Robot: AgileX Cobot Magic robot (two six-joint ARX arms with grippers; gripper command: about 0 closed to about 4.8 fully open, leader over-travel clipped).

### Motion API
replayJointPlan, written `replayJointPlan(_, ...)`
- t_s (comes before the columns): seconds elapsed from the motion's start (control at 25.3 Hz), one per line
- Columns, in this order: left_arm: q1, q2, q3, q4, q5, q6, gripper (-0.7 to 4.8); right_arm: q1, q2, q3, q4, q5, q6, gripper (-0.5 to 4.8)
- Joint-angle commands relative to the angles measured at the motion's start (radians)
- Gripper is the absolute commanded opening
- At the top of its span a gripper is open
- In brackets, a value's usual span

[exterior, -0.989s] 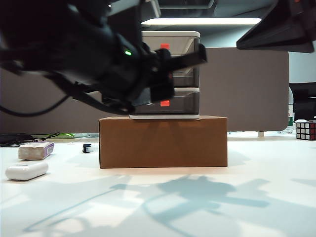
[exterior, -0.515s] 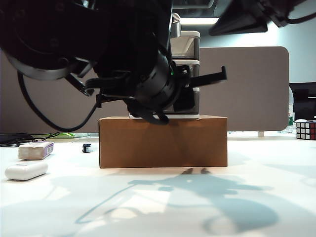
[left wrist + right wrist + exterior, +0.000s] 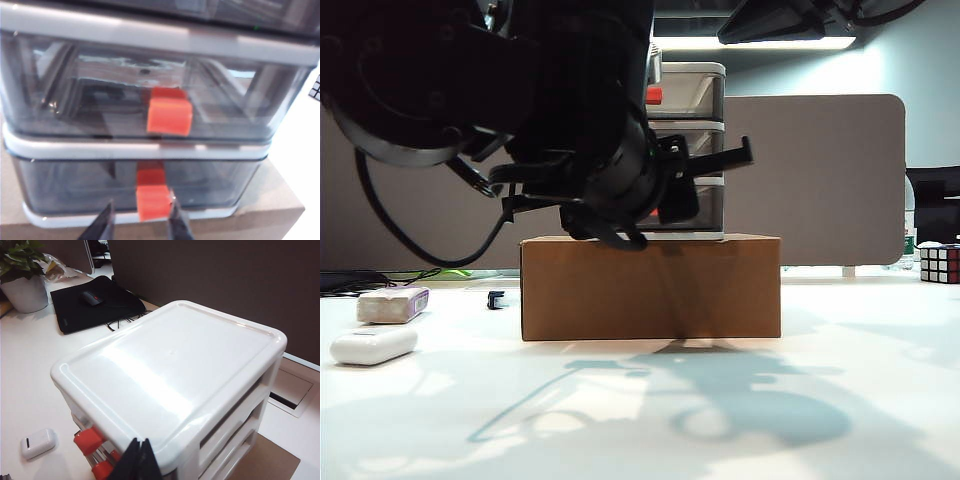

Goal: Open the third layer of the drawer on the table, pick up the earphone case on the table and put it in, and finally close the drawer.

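Observation:
The drawer (image 3: 686, 130) stands on a brown cardboard box, largely covered by my left arm in the exterior view. The left wrist view faces the third layer (image 3: 75, 182), which is closed. Its red-orange handle (image 3: 152, 200) sits between the fingers of my left gripper (image 3: 140, 226), close to one fingertip (image 3: 175, 223). That gripper (image 3: 665, 200) is open and grips nothing. My right gripper (image 3: 140, 460) is shut and empty, hovering over the front corner of the unit's white top (image 3: 170, 370). The earphone case (image 3: 375, 345) lies on the table (image 3: 740, 420) at far left.
A greyish-white block with a purple end (image 3: 392, 304) lies behind the case. The cardboard box (image 3: 650, 287) raises the unit. A Rubik's cube (image 3: 940, 263) sits far right. A plant pot (image 3: 27, 292), a mouse pad (image 3: 95, 302) and a small white rounded object (image 3: 37, 442) show in the right wrist view.
My left arm has moved a little at about the same height, and its jaws have widened. The right arm has shifted left along the top of the exterior view.

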Motion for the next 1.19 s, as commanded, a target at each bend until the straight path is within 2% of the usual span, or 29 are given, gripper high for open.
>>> replayJointPlan(0.04, -0.001, -0.002, 0.018, 0.006, 0.010, -0.003, 1.31, 0.002, -0.002, 0.006, 0.013, -0.005, -0.003, -0.06)
replayJointPlan(0.4, 0.002, 0.035, 0.081, -0.052, 0.008, -0.003, 1.31, 0.002, -0.001, 0.007, 0.011, -0.005, -0.007, -0.06)
replayJointPlan(0.63, 0.007, 0.048, 0.096, -0.070, -0.061, -0.003, 1.30, 0.002, -0.001, 0.007, 0.003, -0.005, -0.021, -0.06)
replayJointPlan(1.03, 0.007, 0.048, 0.096, -0.081, -0.058, -0.003, 1.28, 0.002, -0.001, 0.006, 0.003, -0.005, -0.026, -0.06)
replayJointPlan(1.19, 0.007, 0.048, 0.096, -0.081, -0.058, -0.003, 1.07, 0.003, -0.001, 0.007, 0.003, -0.005, -0.026, -0.06)
